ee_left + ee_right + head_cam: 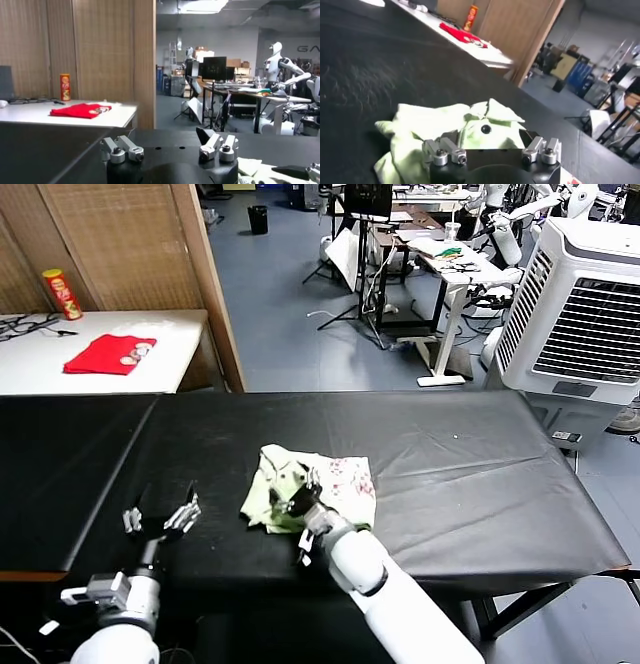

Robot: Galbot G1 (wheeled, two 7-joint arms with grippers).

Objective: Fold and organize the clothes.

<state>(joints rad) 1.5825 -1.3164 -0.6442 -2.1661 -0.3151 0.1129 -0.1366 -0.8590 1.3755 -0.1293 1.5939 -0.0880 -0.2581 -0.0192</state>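
The pale green shirt lies crumpled in a heap on the black table, near its front edge. It looks thin, light and limp, so I would pinch a collar or hem edge. The right gripper is moving over the shirt with jaws apart, holding nothing. The left gripper, also spread wide and empty, is apart from the shirt. I see no containers on the black table.

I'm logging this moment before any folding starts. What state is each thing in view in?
Pale light-green short-sleeved shirt: crumpled in a loose heap on the black table, not folded.
Right gripper: open, over the shirt's near edge, holding nothing.
Left gripper: open, above bare table left of the shirt, holding nothing.
Small bright red cloth: folded, flat on the white side table.
Red snack can: upright.
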